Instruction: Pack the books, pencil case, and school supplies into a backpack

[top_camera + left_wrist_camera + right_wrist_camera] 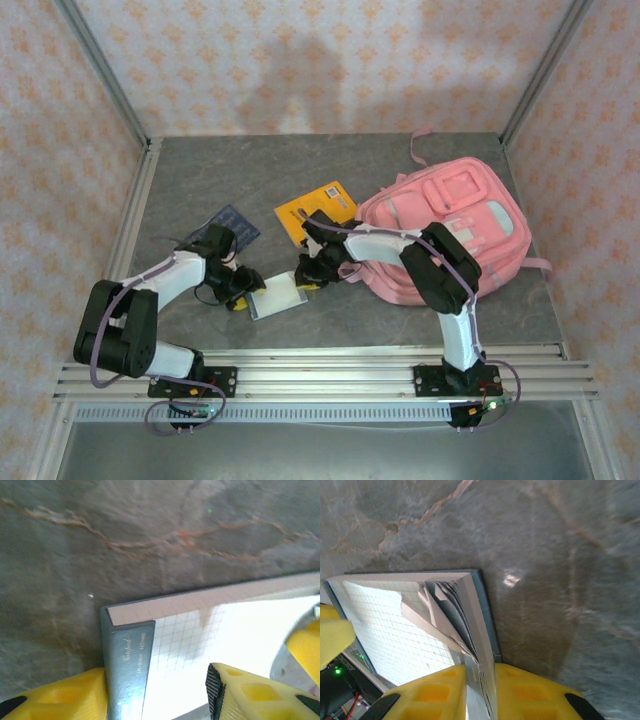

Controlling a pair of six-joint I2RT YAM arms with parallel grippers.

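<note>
From my station I use the pink backpack (450, 225) as my marker: it lies flat on the grey table (200, 170). The pale blue-grey notepad (277, 297) sits well to the left of the backpack and nearer the arm bases. The right gripper (480, 672) is narrowed onto the notepad's edge, one yellow finger on each side, and a few gridded pages fan up beside it. The left gripper (155, 672) stands half spread at the notepad's bound corner on the side away from the backpack. One finger (55, 695) sits against the blue-grey binding and the other over the gridded page; I cannot tell whether it grips. The orange-yellow book (318, 208) lies just beside the backpack's left edge. The dark blue checked book (225, 228) lies farther left of the backpack.
</note>
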